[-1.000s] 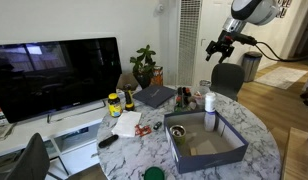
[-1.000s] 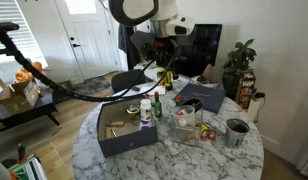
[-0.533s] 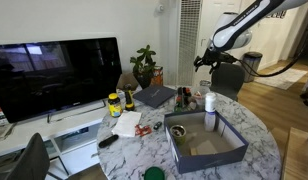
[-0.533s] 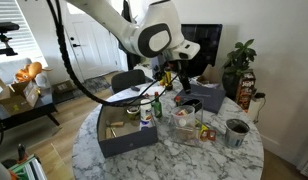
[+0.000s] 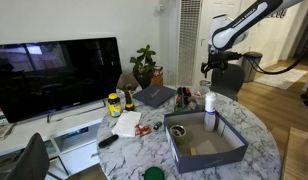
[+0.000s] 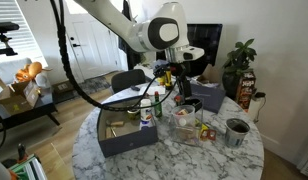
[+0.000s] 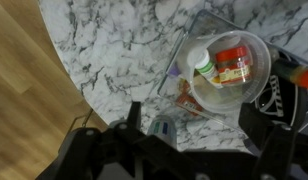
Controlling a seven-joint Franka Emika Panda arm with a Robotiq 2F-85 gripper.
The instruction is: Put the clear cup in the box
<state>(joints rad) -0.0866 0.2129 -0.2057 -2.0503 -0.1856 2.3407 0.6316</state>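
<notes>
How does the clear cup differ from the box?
The clear cup is round and see-through whitish; the box is square with opaque dark blue-grey walls. The box is far wider than the cup. Both are open-topped; the box stands on the marble table, the cup in a clear bin on it.

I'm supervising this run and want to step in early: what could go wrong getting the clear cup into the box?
1. The clear cup appears to hold a small bottle and a red-labelled item; tilting it could spill them.
2. The white bottle stands in the box; the gripper might knock it in passing.
</notes>
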